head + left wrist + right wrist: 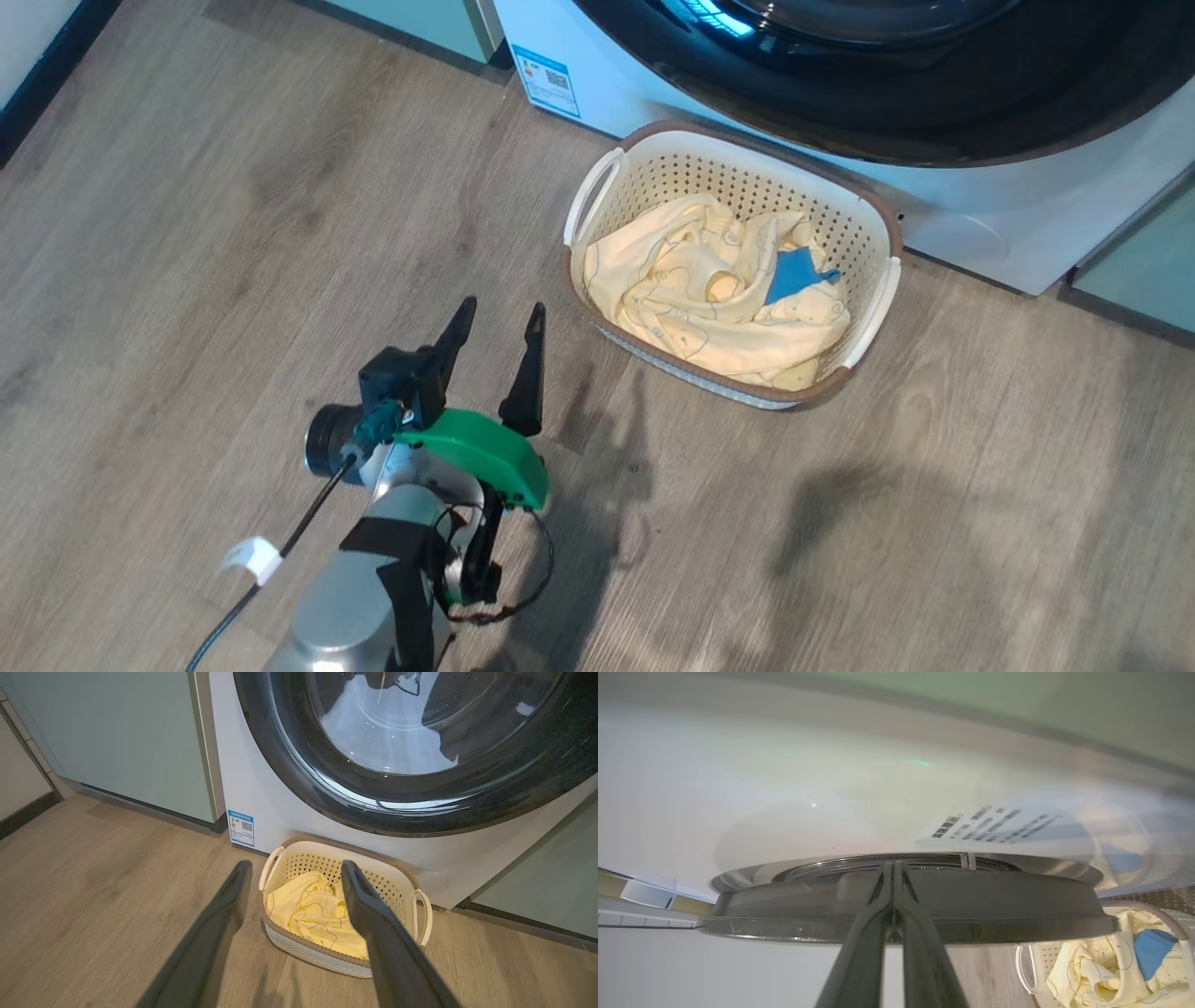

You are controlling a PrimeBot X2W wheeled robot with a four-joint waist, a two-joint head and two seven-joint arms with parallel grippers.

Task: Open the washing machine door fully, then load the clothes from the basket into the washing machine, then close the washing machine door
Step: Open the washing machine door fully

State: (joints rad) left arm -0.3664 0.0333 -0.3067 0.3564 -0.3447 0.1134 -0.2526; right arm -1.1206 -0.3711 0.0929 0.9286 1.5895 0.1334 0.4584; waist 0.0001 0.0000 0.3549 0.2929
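Observation:
The washing machine (pixel 980 233) stands at the far side of the wooden floor, and its glossy black door (pixel 840 103) overhangs the basket (pixel 709 173) set against its front. The clothes (pixel 691 289), pale yellow with a blue patch, lie piled in the basket. My left gripper (pixel 502 306) is open and empty, high over the floor to the left of the basket. In the left wrist view it (pixel 295 864) points at the basket (pixel 303 952), the clothes (pixel 308 910) and the door (pixel 299 779). My right gripper (pixel 893 865) is shut, tips at the door's grey rim (pixel 784 905).
Pale green cabinets (pixel 131 742) flank the machine on both sides. A blue QR sticker (pixel 546 81) marks its lower left corner. Open wooden floor (pixel 233 233) spreads left of and in front of the basket. A dark skirting (pixel 47 84) runs along the far left.

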